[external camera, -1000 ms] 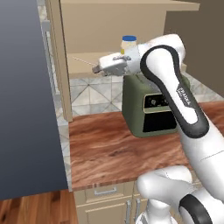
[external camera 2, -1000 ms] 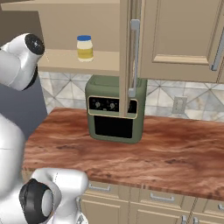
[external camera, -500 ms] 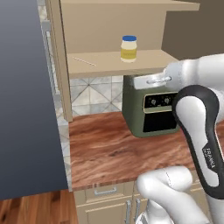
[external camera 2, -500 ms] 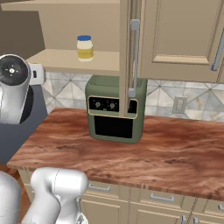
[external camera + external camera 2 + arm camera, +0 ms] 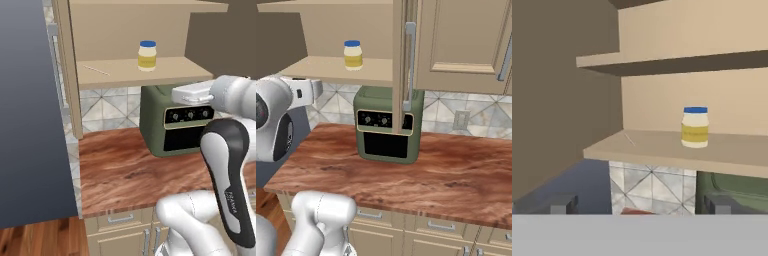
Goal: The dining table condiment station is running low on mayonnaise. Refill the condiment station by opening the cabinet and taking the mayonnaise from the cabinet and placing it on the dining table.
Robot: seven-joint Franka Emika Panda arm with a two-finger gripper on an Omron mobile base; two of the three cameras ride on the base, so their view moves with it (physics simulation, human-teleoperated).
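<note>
The mayonnaise [image 5: 147, 55] is a small blue-lidded jar with a yellowish band. It stands upright on the lower shelf of the open cabinet [image 5: 140, 72]. The right base view shows the mayonnaise [image 5: 353, 55] left of the swung-out cabinet door [image 5: 401, 65] with its silver bar handle. My gripper [image 5: 639, 205] is open with nothing between its fingers. It hangs in front of the cabinet, apart from the jar and about level with the shelf edge. In the hand view the mayonnaise [image 5: 695, 127] sits ahead, slightly right and above. The dining table is out of view.
A green oven [image 5: 388, 125] stands on the wood counter [image 5: 431, 175] under the shelf, ahead of my hand [image 5: 190, 93], lower and to the right. A tall dark grey fridge [image 5: 30, 125] walls off the left. A closed cabinet door [image 5: 461, 45] hangs at the right.
My hand has drawn back from in front of the jar, moving right and down to shelf-edge level. The jar has not moved, and the gripper stays open.
</note>
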